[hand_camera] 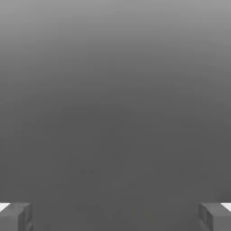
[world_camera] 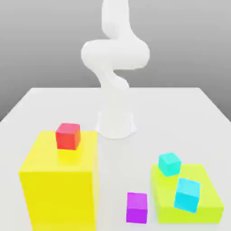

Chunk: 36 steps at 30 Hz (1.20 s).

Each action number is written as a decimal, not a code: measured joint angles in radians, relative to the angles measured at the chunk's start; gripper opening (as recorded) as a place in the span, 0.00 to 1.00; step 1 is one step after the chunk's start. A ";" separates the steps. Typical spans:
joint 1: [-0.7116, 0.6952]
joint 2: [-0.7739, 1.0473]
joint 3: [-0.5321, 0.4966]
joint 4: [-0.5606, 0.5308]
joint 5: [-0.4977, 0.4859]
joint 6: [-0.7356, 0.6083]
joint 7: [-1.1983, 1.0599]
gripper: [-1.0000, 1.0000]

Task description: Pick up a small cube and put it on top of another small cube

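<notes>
The small magenta-purple cube (world_camera: 136, 207) rests on the white table near the front, between the two yellow blocks. The small turquoise cube (world_camera: 169, 164) sits on the back corner of the low yellow-green block (world_camera: 206, 180) at the exterior view's right. In the hand view my gripper (hand_camera: 115, 216) is open, its two grey fingertips (hand_camera: 16, 216) far apart with nothing between them, facing a plain grey background. The white arm (world_camera: 115, 67) rises from its base at the table's middle and leaves the exterior view at the top.
A bluer sky-cyan cube (world_camera: 187, 194) lies on the same low block, in front of the turquoise one. A small red cube (world_camera: 68, 136) sits on a tall yellow block (world_camera: 61, 185) at the exterior view's left. The white table (world_camera: 45, 108) extends behind.
</notes>
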State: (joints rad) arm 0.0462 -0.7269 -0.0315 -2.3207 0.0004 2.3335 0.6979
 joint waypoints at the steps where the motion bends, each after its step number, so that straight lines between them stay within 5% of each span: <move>1: 0.020 0.031 -0.014 -0.009 0.001 0.014 -0.044 0.50; 20: 0.285 0.587 -0.197 -0.166 0.092 0.268 -0.881 0.50; 35: 0.254 1.047 -0.109 -0.229 0.157 0.533 -1.376 0.50; 36: 0.239 1.083 -0.091 -0.223 0.171 0.561 -1.388 0.00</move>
State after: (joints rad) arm 0.2849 0.3566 -0.1225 -2.5433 0.1711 2.8950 -0.6898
